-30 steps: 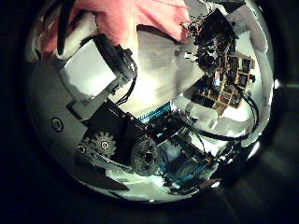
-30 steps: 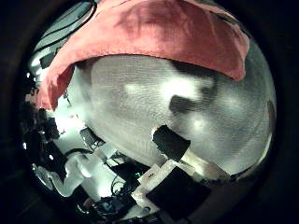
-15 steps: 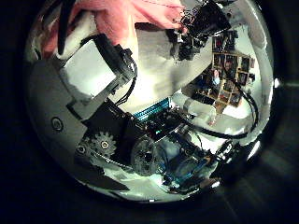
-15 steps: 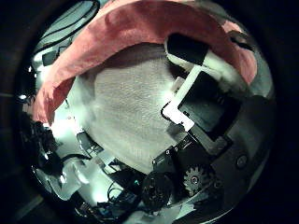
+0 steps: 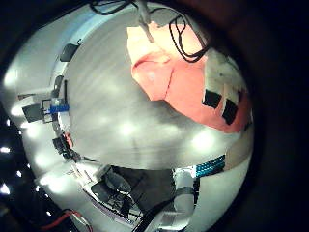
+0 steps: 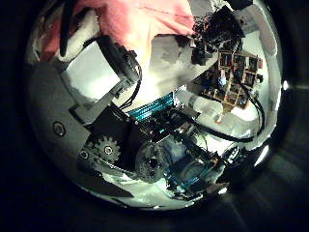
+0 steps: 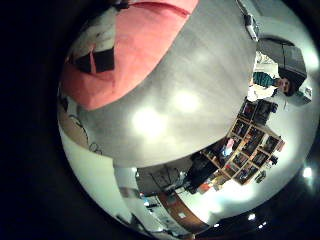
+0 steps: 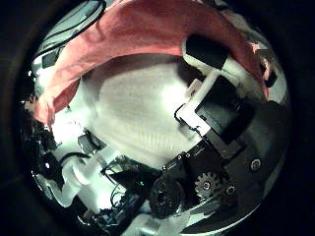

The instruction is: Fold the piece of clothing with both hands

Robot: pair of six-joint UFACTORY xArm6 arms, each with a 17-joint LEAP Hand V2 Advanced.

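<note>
While both palms face it, these lines hold.
Bench [image 5: 126,116]: grey, spread wide under both palms.
Garment [image 8: 148,34]: pink cloth lying on the bench, close before each palm.
Right robot hand [image 8: 221,93]: one finger curled toward the garment; grip cannot tell.
Left robot hand [image 6: 101,72]: finger beside the garment; grip cannot tell.

Work surface: one rectangular table [image 5: 106,106], pale grey top. One item lies directly on it: a pink garment [image 5: 183,82], bunched, resting flat against the tabletop. No further items can be confirmed on it.
</note>
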